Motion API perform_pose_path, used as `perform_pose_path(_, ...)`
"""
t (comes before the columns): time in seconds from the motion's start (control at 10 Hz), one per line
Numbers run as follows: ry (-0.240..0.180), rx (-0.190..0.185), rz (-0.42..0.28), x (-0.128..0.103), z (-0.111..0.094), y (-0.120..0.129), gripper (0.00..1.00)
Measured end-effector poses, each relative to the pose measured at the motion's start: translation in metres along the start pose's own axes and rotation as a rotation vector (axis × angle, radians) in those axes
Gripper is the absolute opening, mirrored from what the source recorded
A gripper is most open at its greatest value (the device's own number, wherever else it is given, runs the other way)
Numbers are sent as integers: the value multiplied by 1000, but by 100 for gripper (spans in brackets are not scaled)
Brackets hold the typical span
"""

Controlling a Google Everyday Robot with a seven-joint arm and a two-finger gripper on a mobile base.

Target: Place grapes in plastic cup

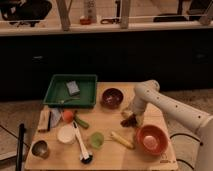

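Note:
The dark red-purple grapes [129, 121] lie on the wooden table, right of centre. My gripper [128, 115] hangs from the white arm [165, 106] that reaches in from the right. It is down right at the grapes and covers part of them. The light green plastic cup [96, 140] stands upright on the table, to the left of the grapes and nearer the front, with a gap between them.
A yellow stick [122, 140] lies between cup and grapes. An orange-red bowl [151, 140] is front right and a dark bowl [112, 97] is behind. A green tray [70, 95] stands back left. A white bowl [67, 134], a brush [82, 149] and a grey metal cup [40, 149] are front left.

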State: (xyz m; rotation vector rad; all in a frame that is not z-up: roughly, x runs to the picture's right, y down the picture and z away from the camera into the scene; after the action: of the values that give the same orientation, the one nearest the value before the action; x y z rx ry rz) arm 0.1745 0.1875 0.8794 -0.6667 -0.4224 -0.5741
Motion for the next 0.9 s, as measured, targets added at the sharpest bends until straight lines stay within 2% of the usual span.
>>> perform_pose_path(0.5,-3,4,3,3,0,1,14)
perform_pose_path(0.7,-1,1,1,4,-2,2,1)
perform_pose_path(0.9,-2,0,0,3,-3,2,0)
